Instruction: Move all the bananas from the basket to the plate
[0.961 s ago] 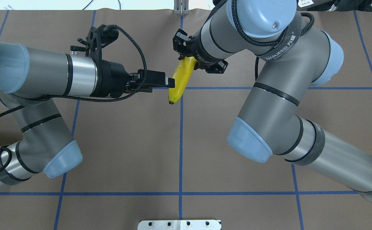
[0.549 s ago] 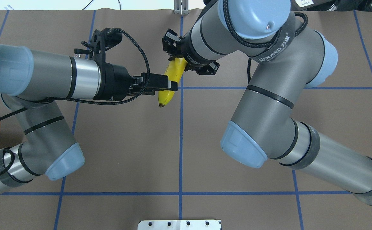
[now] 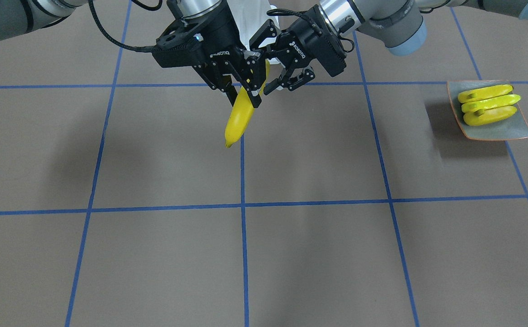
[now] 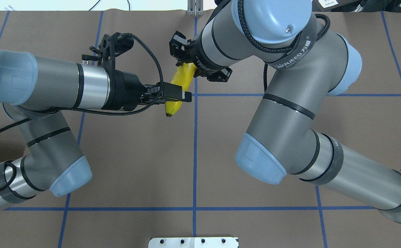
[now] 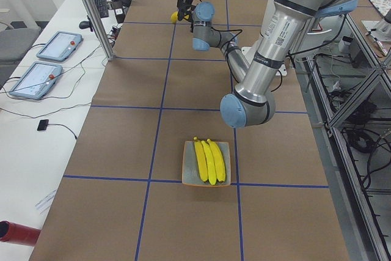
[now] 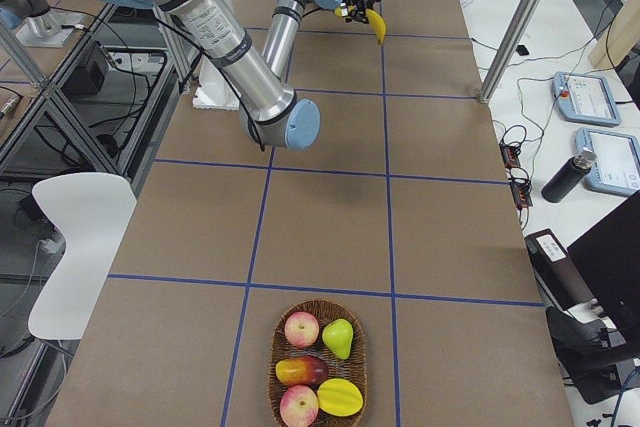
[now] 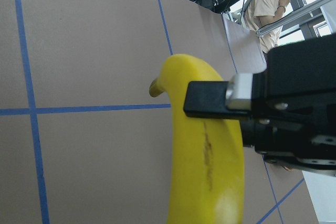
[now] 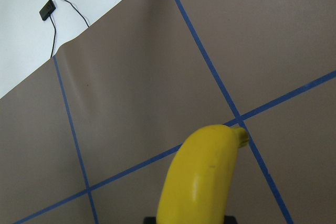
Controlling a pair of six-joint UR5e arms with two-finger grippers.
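Nearest, at my left, the plate (image 3: 495, 132) holds three bananas (image 3: 488, 105). Farther out over the surface (image 3: 291, 254), my right claw (image 3: 244, 97) grips the fourth banana (image 3: 239, 120), hanging clear. My left claw (image 4: 177, 93), jaws spread, has just slid around its upper end. Once it closes, my right can let go.

Hanging banana (image 3: 239, 119); three bananas (image 3: 488, 104) on plate (image 3: 500, 131)
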